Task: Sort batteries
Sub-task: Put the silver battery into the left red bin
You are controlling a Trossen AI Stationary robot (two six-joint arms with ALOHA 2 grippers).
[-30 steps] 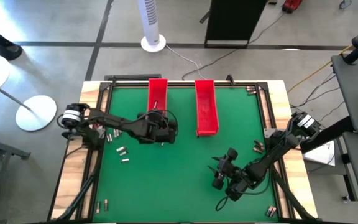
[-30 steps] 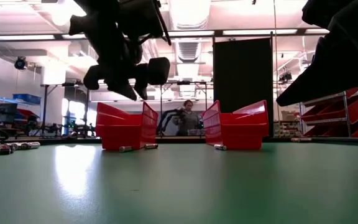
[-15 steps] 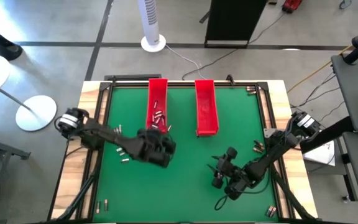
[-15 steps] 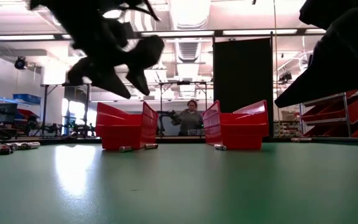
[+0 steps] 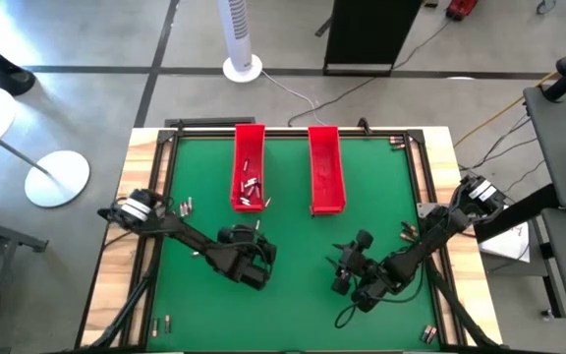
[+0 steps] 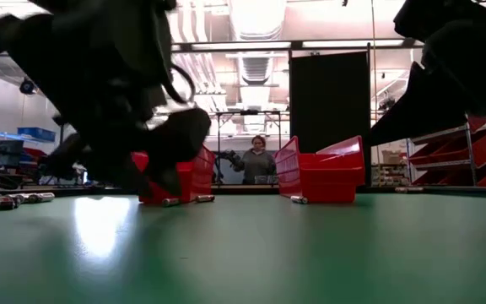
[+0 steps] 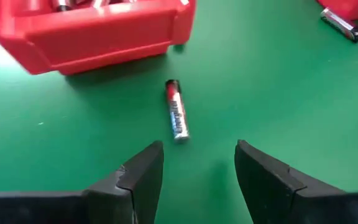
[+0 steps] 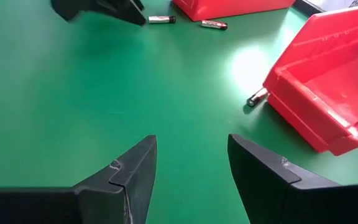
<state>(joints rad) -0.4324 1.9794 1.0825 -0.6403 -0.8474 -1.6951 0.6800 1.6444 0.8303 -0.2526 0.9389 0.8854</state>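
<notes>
The sort is partly done. The left red tray (image 5: 250, 167) holds a small heap of batteries (image 5: 251, 187) at its near end, while the right red tray (image 5: 325, 169) looks empty, as far as the high view shows.

Plenty is left on the green table (image 5: 293, 295). The left gripper (image 7: 199, 163) hangs low with its jaws spread and nothing between them. Just ahead of its fingertips lies 1 loose battery (image 7: 176, 111), silver with a red end, lengthwise to the gap and short of the tray wall beyond it. I judge this the next pick: the jaws need to go forward and down to straddle it.

The right gripper (image 8: 191, 155) also stands with jaws apart and empty, over bare mat. Ahead of it and off to 1 side, a stray battery (image 8: 257, 97) rests against the corner of the right tray. 2 more batteries (image 8: 185, 22) lie farther ahead beside the left tray.

Other strays wait well behind both grippers: a few near the left edge (image 5: 181, 207), 2 at the near left corner (image 5: 161, 323), and some along the right edge (image 5: 408, 233).
</notes>
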